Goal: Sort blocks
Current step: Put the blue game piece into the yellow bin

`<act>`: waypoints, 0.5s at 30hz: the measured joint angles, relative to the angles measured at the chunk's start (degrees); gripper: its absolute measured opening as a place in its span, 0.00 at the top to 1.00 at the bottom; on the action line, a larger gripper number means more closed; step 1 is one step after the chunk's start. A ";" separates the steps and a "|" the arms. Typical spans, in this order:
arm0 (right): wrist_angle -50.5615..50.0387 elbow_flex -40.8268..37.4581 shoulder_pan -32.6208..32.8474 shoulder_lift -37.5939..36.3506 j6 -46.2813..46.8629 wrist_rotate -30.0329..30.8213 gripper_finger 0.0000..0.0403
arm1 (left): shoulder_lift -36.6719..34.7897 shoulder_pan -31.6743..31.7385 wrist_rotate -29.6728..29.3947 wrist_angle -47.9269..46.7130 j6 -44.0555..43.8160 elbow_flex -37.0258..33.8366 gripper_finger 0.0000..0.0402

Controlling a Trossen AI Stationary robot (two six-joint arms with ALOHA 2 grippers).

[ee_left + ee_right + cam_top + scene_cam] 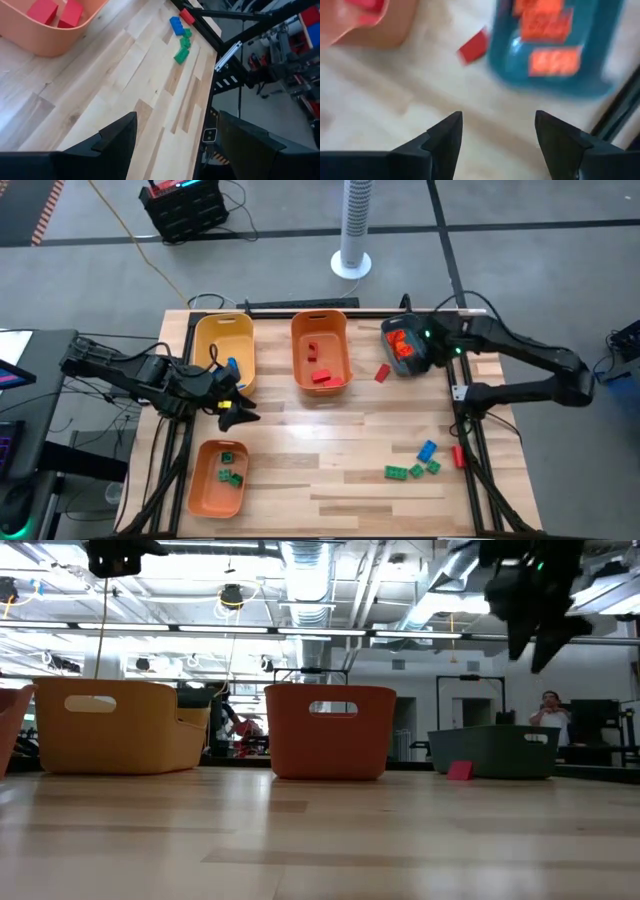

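red block (473, 46) beside teal bin (550, 82)

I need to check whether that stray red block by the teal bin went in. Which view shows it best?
The high view: the red block lies on the table beside the teal bin, outside it. The low view shows it edge-on; the right wrist view, blurred; the left wrist view, not at all.

- Bare pale wooden tabletop (330, 430) spans the middle, free for passage.
- Yellow plastic bin (225, 345), orange plastic bin (320, 350) and teal plastic bin (404, 348) wall the far edge.
- Loose green and blue studded bricks (412, 467) clutter the near right.
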 joint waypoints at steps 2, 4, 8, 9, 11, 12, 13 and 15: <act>-3.32 0.35 5.45 -0.53 7.25 -1.32 0.36 | 0.01 0.00 0.51 -0.02 1.01 0.00 0.33; -6.19 0.09 11.87 -0.49 13.76 -1.56 0.36 | 0.01 0.00 0.67 -0.01 1.91 0.00 0.33; -5.17 -2.40 26.12 -0.37 25.29 -0.17 0.36 | 0.02 0.00 0.74 -0.02 4.03 0.00 0.33; -4.65 -3.13 29.23 -0.18 29.17 -0.10 0.36 | 0.02 0.00 0.94 -0.02 4.46 0.00 0.33; -4.08 -4.38 34.52 0.16 38.41 -0.69 0.36 | 0.02 0.00 1.63 -0.02 5.29 0.00 0.33; -3.72 -5.06 37.00 0.16 43.29 -1.46 0.36 | 0.02 0.00 2.05 -0.02 5.71 0.00 0.33; -3.12 -5.79 39.40 0.20 48.10 -2.43 0.36 | 0.02 0.00 2.45 -0.02 6.13 0.00 0.33; -1.26 -7.12 44.19 0.64 56.89 -2.95 0.36 | 0.02 0.00 2.53 -0.01 6.60 0.00 0.33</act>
